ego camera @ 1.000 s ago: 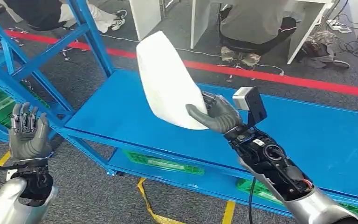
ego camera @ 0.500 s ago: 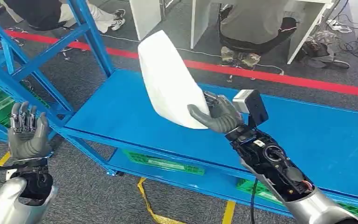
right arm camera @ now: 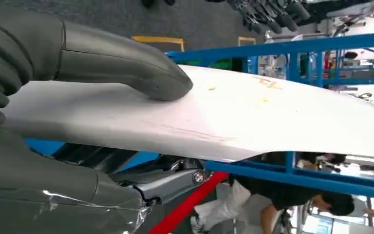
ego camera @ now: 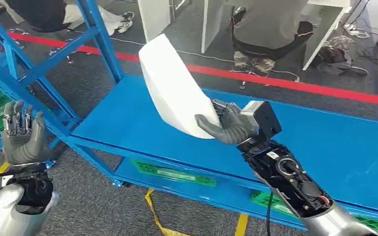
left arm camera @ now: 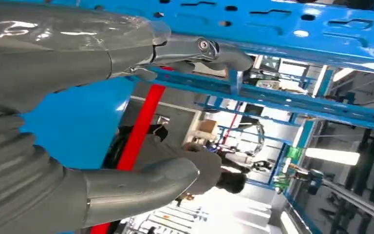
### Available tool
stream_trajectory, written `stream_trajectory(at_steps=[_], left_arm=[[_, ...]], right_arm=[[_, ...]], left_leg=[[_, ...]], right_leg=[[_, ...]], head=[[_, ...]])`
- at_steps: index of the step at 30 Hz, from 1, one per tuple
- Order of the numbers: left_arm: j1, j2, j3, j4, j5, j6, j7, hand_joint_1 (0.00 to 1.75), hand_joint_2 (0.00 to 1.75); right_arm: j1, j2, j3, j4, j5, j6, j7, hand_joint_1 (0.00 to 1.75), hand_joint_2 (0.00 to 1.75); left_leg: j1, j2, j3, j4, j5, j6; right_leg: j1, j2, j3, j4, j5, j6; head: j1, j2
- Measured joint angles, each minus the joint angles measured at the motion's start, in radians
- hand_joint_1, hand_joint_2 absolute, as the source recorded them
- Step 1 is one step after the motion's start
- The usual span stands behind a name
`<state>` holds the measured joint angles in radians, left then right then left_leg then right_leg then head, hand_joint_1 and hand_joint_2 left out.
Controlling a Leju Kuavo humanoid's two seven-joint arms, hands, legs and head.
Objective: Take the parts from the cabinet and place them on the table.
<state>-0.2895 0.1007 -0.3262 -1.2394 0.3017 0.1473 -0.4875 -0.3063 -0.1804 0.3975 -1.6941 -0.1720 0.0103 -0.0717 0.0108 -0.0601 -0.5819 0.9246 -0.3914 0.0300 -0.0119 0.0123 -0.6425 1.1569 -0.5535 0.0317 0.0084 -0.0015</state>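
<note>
Shifted slightly toward nine o'clock since a second ago, the white curved panel (ego camera: 174, 86) rides above the blue shelf (ego camera: 325, 147), its long axis running toward eleven o'clock from the right hand (ego camera: 229, 125) gripping its lower edge; the left hand (ego camera: 20, 137) hovers open, well apart.

You are looking at a workshop or robot test floor. Blue steel racking (ego camera: 39, 73) fills the left of the head view, with red floor tape (ego camera: 295, 83) across grey carpet. At the top, a person (ego camera: 268, 29) sits at a white desk (ego camera: 211, 24) near cables (ego camera: 369, 49)
</note>
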Motion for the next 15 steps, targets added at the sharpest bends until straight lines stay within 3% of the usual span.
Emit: stream_trajectory(at_steps=[1,2,3,4,5,6,7,8,11,12,13,14,15], left_arm=[[0.001,0.0,0.0,-0.002,-0.001,0.0,0.002,0.0,1.75],[0.003,0.0,0.0,-0.005,-0.001,0.003,0.003,0.0,1.75],[0.005,-0.001,0.0,-0.006,-0.002,0.006,0.003,0.0,1.75],[0.006,-0.001,0.0,-0.007,-0.001,0.007,0.005,0.0,1.75],[0.006,-0.001,0.0,-0.011,-0.001,0.008,0.006,0.0,1.75],[0.005,-0.001,0.0,-0.015,-0.001,0.009,0.006,0.0,1.75],[0.005,-0.002,0.0,-0.019,-0.001,0.01,0.006,0.0,1.75],[0.004,-0.002,0.0,-0.022,0.0,0.013,0.008,0.0,1.75],[0.013,-0.002,0.0,-0.028,0.001,0.018,0.01,0.0,1.75],[0.014,0.002,0.0,-0.032,0.001,0.021,0.011,0.0,1.75],[0.013,0.002,0.0,-0.035,0.001,0.021,0.01,0.0,1.75],[0.01,0.002,0.0,-0.037,0.001,0.021,0.01,0.0,1.75],[0.009,0.002,0.0,-0.039,0.001,0.023,0.011,0.0,1.75]], right_arm=[[0.004,0.0,0.0,0.0,-0.002,0.0,0.002,1.75,1.75],[0.008,0.0,0.0,0.0,-0.002,0.0,0.002,1.75,1.75],[0.01,0.0,0.001,0.0,-0.002,0.0,0.002,1.75,1.75],[0.011,0.0,0.001,0.0,-0.002,0.001,0.002,1.75,1.75],[0.01,0.0,0.001,0.0,-0.003,0.002,0.002,1.75,1.75],[0.009,0.0,0.001,0.0,-0.003,0.002,0.002,1.75,1.75],[0.01,0.0,0.001,0.001,-0.003,0.002,0.002,1.75,1.75],[0.01,0.0,0.001,0.0,-0.003,0.003,0.001,1.75,1.75],[0.01,0.0,0.002,0.001,-0.009,0.003,0.0,1.75,1.75],[0.006,0.0,0.003,0.0,-0.013,0.005,-0.001,1.75,1.75],[0.006,0.0,0.003,0.0,-0.015,0.005,-0.002,1.75,1.75],[0.005,0.0,0.003,-0.003,-0.017,0.005,-0.002,1.75,1.75],[0.006,0.0,0.003,-0.003,-0.018,0.005,-0.002,1.75,1.75]], left_leg=[[0.0,-0.004,0.0,0.0,-0.002,0.0],[0.001,-0.01,0.001,0.001,-0.003,-0.002],[0.004,-0.019,0.004,0.001,-0.005,-0.005],[0.007,-0.029,0.007,0.004,-0.009,-0.01],[0.011,-0.041,0.011,0.008,-0.013,-0.016],[0.016,-0.053,0.013,0.015,-0.019,-0.025],[0.016,-0.062,0.01,0.02,-0.024,-0.033],[0.016,-0.072,0.001,0.028,-0.024,-0.038],[0.024,-0.109,-0.01,0.017,-0.011,-0.061],[0.025,-0.096,-0.013,0.021,-0.017,-0.064],[0.016,-0.02,-0.027,0.052,-0.03,-0.067],[0.014,0.026,-0.062,0.117,-0.059,-0.068],[0.014,0.044,-0.108,0.202,-0.093,-0.07]], right_leg=[[-0.002,-0.001,-0.04,0.08,-0.03,0.003],[-0.005,-0.001,-0.065,0.127,-0.038,0.007],[-0.009,-0.001,-0.064,0.118,-0.018,0.01],[-0.012,-0.001,-0.039,0.063,0.021,0.013],[-0.017,0.003,0.008,-0.03,0.074,0.016],[-0.025,0.029,0.059,-0.139,0.127,0.022],[-0.033,0.083,0.083,-0.181,0.114,0.027],[-0.03,0.088,0.09,-0.2,0.108,0.021],[-0.018,0.052,0.093,-0.188,0.109,0.001],[-0.027,0.035,0.099,-0.195,0.111,-0.009],[-0.025,0.022,0.103,-0.196,0.11,-0.014],[-0.021,0.009,0.104,-0.196,0.108,-0.025],[-0.015,-0.005,0.104,-0.196,0.106,-0.029]], head=[[0.0,0.0],[0.002,0.0],[0.003,0.0],[0.002,0.0],[0.002,0.0],[0.006,0.0],[0.01,0.0],[0.009,0.0],[0.005,0.0],[0.004,0.0],[-0.005,0.0],[-0.023,0.0],[-0.029,0.0]])
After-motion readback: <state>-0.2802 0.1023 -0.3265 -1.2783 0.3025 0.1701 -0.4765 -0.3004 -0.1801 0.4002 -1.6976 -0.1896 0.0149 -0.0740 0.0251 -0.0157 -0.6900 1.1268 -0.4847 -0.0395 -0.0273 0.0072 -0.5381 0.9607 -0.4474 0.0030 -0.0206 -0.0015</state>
